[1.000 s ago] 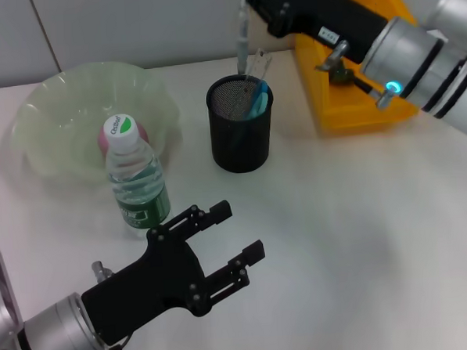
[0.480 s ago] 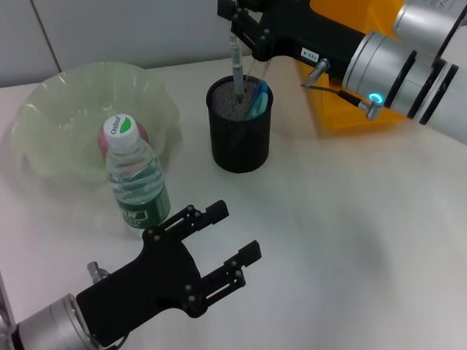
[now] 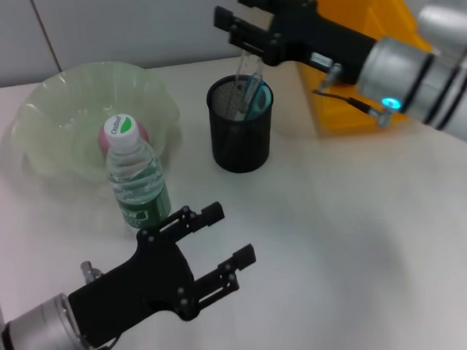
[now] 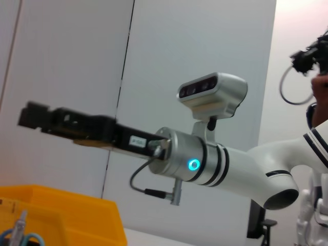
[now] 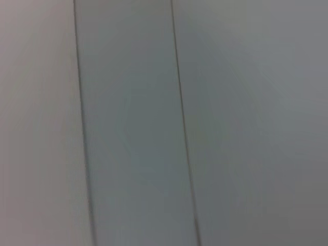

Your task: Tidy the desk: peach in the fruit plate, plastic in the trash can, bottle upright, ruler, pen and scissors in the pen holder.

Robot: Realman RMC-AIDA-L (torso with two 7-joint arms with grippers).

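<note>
Pen holder (image 3: 241, 135), black mesh, upper centre of frame, scissors (image 3: 257, 96) and ruler (image 3: 246, 69) inside. Right gripper (image 3: 236, 28) above it, fingers spread. Bottle (image 3: 137, 180) upright left of holder. Left gripper (image 3: 216, 240) spread, lower left.

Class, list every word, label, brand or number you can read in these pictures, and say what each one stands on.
"Cestbon": on the white and green cap of the bottle; small, so the reading is uncertain.
Green bottle label: print too small to read.
White sticker on the right gripper housing: too small to read.
Left wrist view: a similar sticker, unreadable.
Right wrist view: no text.
</note>
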